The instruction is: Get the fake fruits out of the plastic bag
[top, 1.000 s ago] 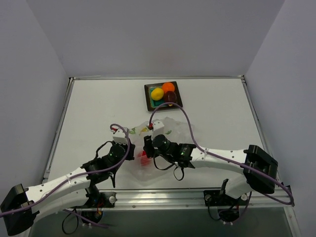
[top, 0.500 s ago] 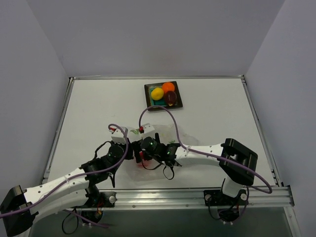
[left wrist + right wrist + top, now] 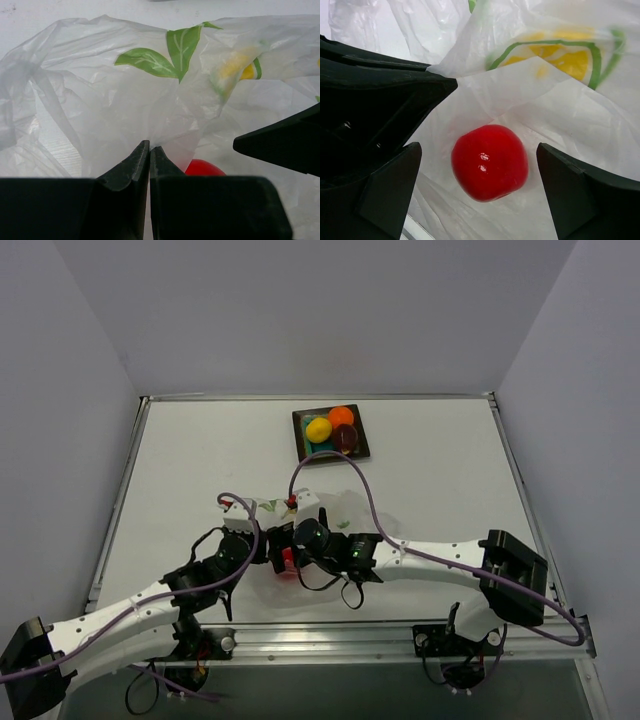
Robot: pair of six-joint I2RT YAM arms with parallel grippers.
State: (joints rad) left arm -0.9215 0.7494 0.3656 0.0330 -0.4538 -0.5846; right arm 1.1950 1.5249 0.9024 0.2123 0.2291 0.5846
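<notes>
Left wrist: left jaws pinch the leaf-printed plastic bag (image 3: pixel 100 110); right jaws spread around the red fruit (image 3: pixel 490 162).

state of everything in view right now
left gripper: shut on bag
right gripper: open, around red fruit, not touching
red fruit: in bag, loose
bag: crumpled, pinched
yellow fruit: on tray
orange fruit: on tray
maroon fruit: on tray
tray: holds three fruits

White tubular left arm (image 3: pixel 120 620) and right arm (image 3: pixel 440 558)
Boxy black joint housings (image 3: pixel 515 578), looping lilac cables (image 3: pixel 371 508) along each arm, matte black wedge-shaped fingers (image 3: pixel 122 172).
</notes>
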